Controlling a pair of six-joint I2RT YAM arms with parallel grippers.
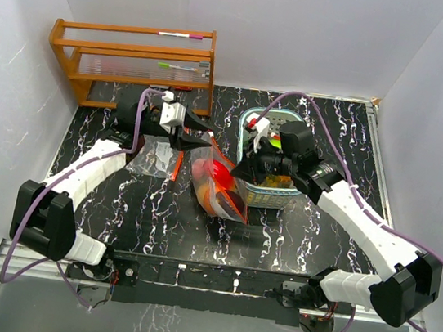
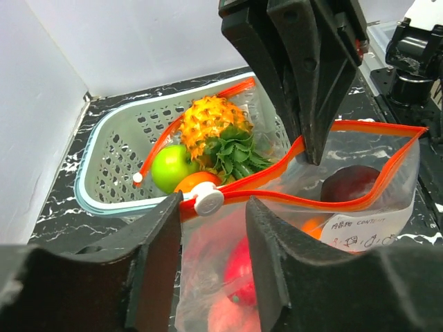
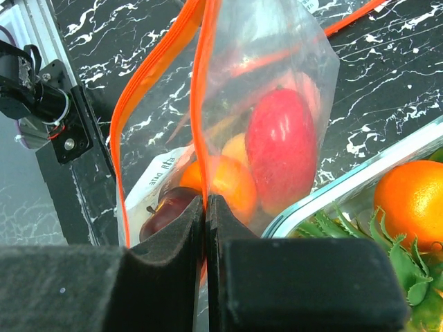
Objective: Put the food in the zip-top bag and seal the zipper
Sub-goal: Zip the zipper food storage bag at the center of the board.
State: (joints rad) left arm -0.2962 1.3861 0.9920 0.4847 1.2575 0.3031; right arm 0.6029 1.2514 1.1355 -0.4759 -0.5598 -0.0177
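Adjoining the bag (image 1: 220, 189): teal basket (image 2: 111, 160); wooden rack (image 1: 128, 66) beyond.

Clear zip-top bag (image 2: 398, 181) w/ orange zipper (image 2: 374, 126), mouth open, upright, just beside teal basket (image 2: 104, 162). White slider (image 2: 208, 199) at one end of the track. White label on bag's side. Inside bag, piled tog.: red fruit (image 3: 280, 149), orange fruit (image 3: 225, 183), dark purple fruit (image 3: 166, 211). In basket: brownish-orange pineapple (image 2: 208, 124), green leaves toward bag; green fruit (image 2: 169, 168) & 2nd orange fruit (image 2: 197, 181) beside it.
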